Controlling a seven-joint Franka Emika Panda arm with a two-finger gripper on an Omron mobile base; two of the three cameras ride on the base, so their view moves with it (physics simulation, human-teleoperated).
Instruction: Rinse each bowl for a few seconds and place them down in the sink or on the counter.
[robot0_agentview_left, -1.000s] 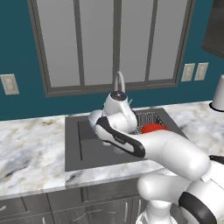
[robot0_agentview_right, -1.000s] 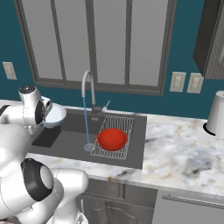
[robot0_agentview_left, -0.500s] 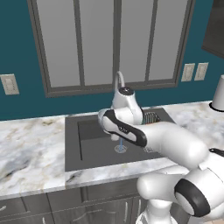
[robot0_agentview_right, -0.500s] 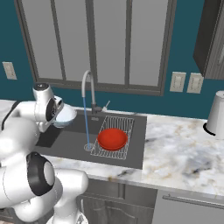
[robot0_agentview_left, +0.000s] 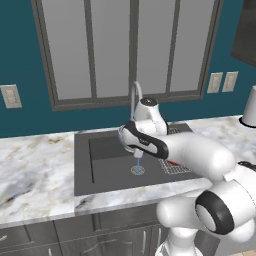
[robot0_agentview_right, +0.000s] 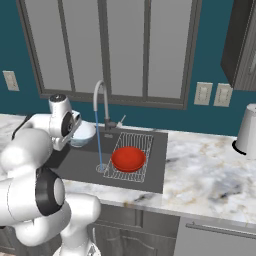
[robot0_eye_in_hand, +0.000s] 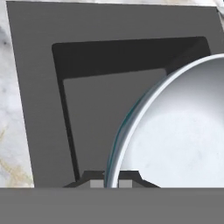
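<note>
A home kitchen, sink side.
Marble-veined counter (robot0_agentview_right: 200, 170) over dark grey cabinets (robot0_agentview_right: 145, 235), a dark sink (robot0_agentview_left: 107, 167) with a curved steel tap (robot0_agentview_right: 100, 100) running water, a wire rack (robot0_agentview_right: 132, 157), teal wall with switch plates (robot0_agentview_right: 212, 94), and a grey-framed window (robot0_agentview_right: 110, 50).

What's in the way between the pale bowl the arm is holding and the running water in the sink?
Nothing visible. The pale bowl hangs over the sink, left of the water stream, with open basin between them. The red bowl sits on the wire rack, right of the stream.
</note>
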